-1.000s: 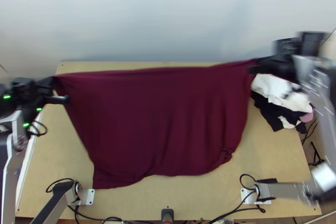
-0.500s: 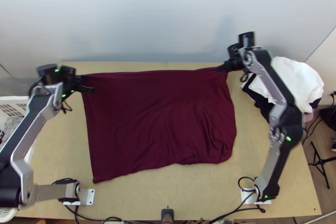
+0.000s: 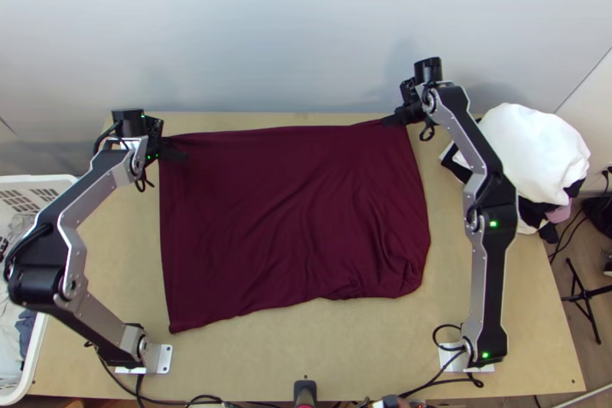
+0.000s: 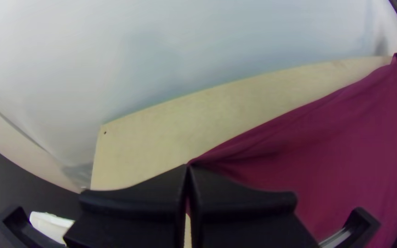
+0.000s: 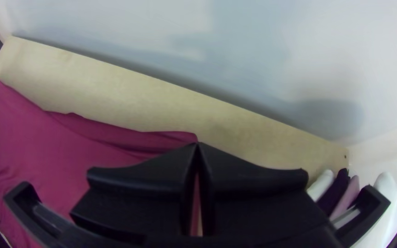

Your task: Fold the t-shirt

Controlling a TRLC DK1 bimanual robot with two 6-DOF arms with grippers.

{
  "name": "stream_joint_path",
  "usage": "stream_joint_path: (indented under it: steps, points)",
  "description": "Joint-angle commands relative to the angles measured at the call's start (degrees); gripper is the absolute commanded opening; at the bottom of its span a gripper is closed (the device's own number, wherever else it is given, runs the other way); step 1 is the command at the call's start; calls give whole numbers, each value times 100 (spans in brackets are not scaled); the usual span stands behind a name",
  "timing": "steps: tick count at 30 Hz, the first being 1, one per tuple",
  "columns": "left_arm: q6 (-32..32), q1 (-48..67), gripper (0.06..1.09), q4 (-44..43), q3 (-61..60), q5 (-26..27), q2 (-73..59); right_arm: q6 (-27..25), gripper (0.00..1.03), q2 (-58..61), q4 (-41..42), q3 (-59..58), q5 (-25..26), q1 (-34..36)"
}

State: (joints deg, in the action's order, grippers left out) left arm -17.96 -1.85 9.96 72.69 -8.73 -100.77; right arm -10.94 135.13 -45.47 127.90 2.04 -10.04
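Note:
The dark red t-shirt [image 3: 291, 217] lies spread over the middle of the table, its lower part softly wrinkled. At its far left corner, my left gripper [image 3: 170, 146] is shut on the cloth. My right gripper [image 3: 392, 120] is shut on the far right corner. The far edge runs fairly straight between them. In the left wrist view, my left gripper [image 4: 188, 167] has its fingertips together where the shirt [image 4: 336, 151] comes to a point. The right wrist view has my right gripper [image 5: 197, 145] closed on a corner of the shirt [image 5: 60, 156].
A pile of white, black and pink clothes [image 3: 532, 151] sits at the table's right side. On the left stands a white basket [image 3: 30, 186] with clothes in it. Bare wood [image 3: 306, 354] stretches along the near edge, where cables lie. A pale wall rises behind the table.
Both grippers have come inward with the shirt's far corners, the right one moving left and the left one moving right. The cloth, stretched wide earlier, now lies narrower on the table.

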Motion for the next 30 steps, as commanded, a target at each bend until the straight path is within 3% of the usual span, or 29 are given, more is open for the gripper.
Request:
stream_joint_path:
  steps: [1,4,10,16,21,30]
  points:
    - [11,-167,10,340,193,-208,-417,-57,3,391,-234,359,86,-59]
    - [-120,-61,10,797,-35,-155,-206,-31,3,154,-849,113,77,-191]
    - [-200,18,10,1008,-984,223,928,74,3,-1059,-893,-1197,68,-367]
    - [-349,440,10,2274,-1397,451,1859,259,3,-1850,-1420,-2287,59,-516]
    - [-560,431,10,2740,-1837,592,2519,224,3,-2421,-1438,-3377,68,-543]
    - [-850,308,10,2687,-2540,583,2765,250,3,-2790,-1271,-4203,77,-437]
